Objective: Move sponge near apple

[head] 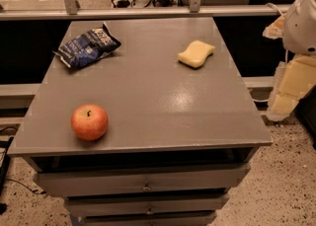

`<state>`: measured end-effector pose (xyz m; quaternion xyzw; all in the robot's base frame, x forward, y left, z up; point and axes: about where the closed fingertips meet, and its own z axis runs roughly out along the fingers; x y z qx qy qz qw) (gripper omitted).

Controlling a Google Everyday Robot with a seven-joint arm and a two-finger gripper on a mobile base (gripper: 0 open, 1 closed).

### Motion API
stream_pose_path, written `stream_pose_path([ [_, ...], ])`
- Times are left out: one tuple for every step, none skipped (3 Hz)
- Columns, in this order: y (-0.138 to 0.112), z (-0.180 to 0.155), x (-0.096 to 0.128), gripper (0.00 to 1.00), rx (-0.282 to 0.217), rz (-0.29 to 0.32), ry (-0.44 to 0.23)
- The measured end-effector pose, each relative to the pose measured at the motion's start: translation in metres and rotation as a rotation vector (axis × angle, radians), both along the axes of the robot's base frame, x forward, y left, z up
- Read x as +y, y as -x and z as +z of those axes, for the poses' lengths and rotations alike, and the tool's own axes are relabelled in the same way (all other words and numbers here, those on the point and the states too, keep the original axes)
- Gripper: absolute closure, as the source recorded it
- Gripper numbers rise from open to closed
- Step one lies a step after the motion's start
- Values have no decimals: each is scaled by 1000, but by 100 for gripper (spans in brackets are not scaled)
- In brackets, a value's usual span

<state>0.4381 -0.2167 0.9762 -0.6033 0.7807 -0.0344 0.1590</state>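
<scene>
The pale yellow sponge [196,54] lies flat on the grey table top [148,96], at the far right. The red-orange apple [89,122] stands near the table's front left corner, stem up. The two are far apart, on a diagonal across the table. My gripper [288,93] hangs off the right side of the table, beyond its edge, below the white arm housing [303,22]. It is to the right of the sponge and a little nearer the camera, and holds nothing that I can see.
A blue crisp bag [86,46] lies at the table's far left corner. The table is a cabinet with drawers [145,185] below the front edge. A metal rail [148,13] and glass run behind the table. Speckled floor lies to the right.
</scene>
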Motion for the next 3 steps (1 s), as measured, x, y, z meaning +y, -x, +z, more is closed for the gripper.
stream_pose_path([
  [0,0,0,0,0,0,0],
  [-15,-1,5,0,-27,22,-41],
  [-47,-4,14,0,-64,53,-118],
])
